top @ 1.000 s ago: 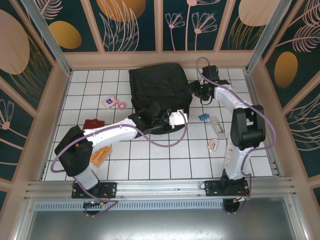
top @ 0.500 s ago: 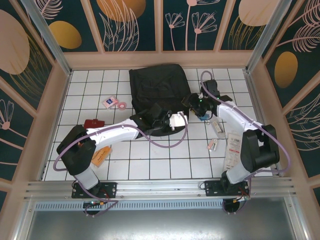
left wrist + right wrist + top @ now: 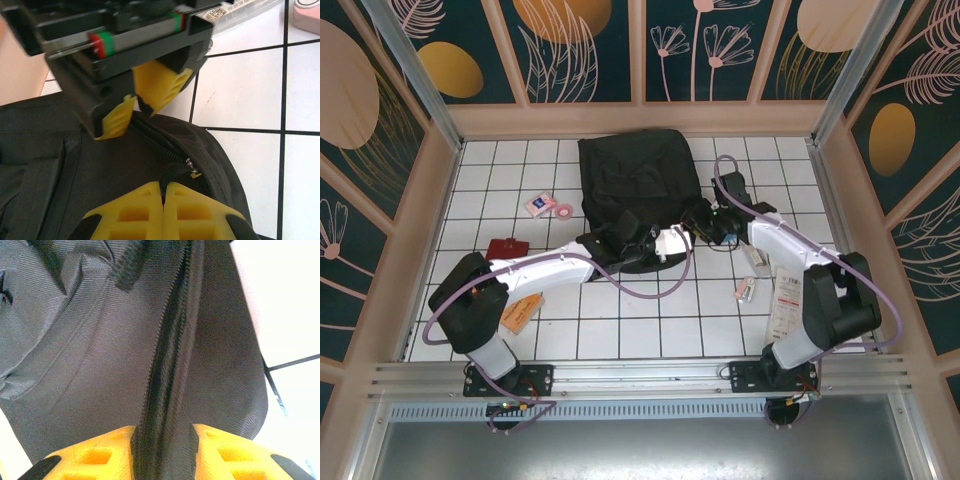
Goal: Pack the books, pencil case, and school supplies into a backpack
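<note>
Black fabric backpack [image 3: 638,185] is lying toward the far edge of the bench [image 3: 620,320], roughly centred. Your left gripper [image 3: 162,187] is sitting at the pack's near-right corner, fingers [image 3: 142,207] pressing together, with the zip pull [image 3: 191,167] just past the tips. Your right gripper [image 3: 162,435] is facing it from the right and straddling the zip [image 3: 170,340]. Its fingers are standing narrowly apart with the seam filling the gap, and I can't tell whether they're pinching it. There's also the orange booklet [image 3: 522,310] lying toward the near-left corner. The pink roll [image 3: 561,211] and card [image 3: 538,204] are sitting just left of the pack, and the small pieces [image 3: 745,290] are lying toward the right edge.
</note>
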Tool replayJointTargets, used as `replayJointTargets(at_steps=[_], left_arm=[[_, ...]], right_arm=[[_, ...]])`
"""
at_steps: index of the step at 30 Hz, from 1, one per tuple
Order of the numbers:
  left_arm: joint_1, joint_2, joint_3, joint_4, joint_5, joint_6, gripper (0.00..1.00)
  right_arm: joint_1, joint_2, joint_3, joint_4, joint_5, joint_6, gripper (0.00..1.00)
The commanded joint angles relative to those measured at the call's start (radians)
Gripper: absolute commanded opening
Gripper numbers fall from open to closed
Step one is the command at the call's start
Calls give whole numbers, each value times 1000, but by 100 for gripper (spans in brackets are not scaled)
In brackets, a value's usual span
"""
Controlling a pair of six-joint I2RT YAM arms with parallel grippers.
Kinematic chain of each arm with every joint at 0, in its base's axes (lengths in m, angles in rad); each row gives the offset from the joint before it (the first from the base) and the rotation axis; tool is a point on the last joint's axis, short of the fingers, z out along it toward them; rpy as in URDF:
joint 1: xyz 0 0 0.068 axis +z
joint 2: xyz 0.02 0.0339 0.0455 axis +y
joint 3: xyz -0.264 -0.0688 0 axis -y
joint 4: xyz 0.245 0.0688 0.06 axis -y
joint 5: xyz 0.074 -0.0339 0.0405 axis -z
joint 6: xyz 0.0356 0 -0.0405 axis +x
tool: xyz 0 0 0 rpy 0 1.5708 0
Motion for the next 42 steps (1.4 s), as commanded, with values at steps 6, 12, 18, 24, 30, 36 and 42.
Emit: replayJointTargets(at_steps=[6,12,18,24,30,36,42], left_arm=[[-7,-28,-1,41,-1,-21,0],[-7,-29,2,33,12,-17,0],[-7,-39,-2,29,-2,-14,0],[-6,-47,-26,57,-23,-39,0],[-7,-86,-83,96,-98,-52,0],[-7,-164,-183,134,-187,-62,0],[-6,-214,-225,129,-216,-88,0]], right_arm=[[15,-98,-63,32,19,-19,30],[41,-62,-70,64,-10,-39,26],[47,-29,-77,73,-19,-46,19],[47,-22,-95,72,-9,-64,0],[40,-21,-81,21,45,-100,0],[5,-47,-84,-7,85,-131,0],[-19,-49,-79,-18,106,-145,0]])
